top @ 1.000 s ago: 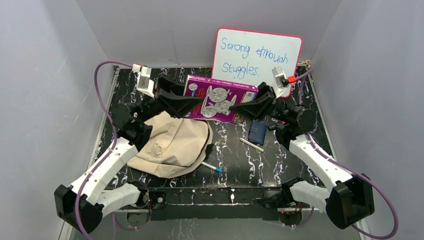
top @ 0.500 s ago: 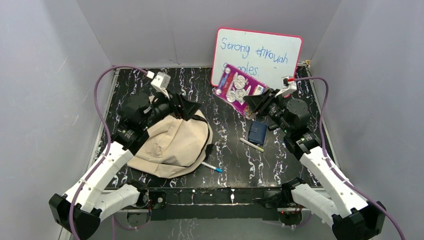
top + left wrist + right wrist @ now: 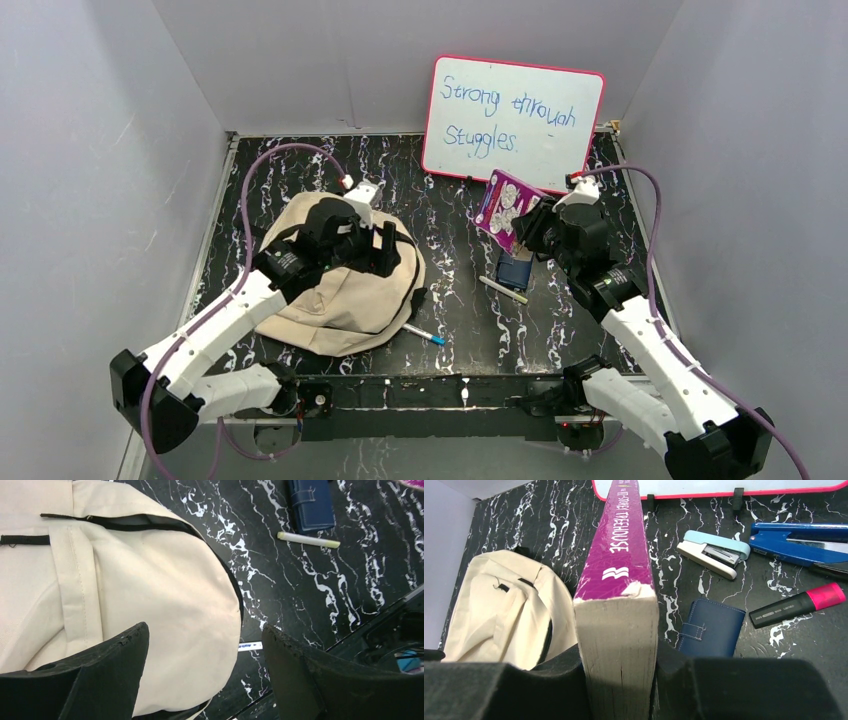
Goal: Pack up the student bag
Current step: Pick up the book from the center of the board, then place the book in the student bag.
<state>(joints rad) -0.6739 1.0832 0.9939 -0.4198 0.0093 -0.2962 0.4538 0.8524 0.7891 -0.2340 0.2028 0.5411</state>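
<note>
Over marbled table, left claw gapes empty; right claw grips book.

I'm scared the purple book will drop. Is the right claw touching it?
Touching. The right wrist view shows the purple book standing on edge between the right gripper's two black fingers, both pressed against its sides.
</note>
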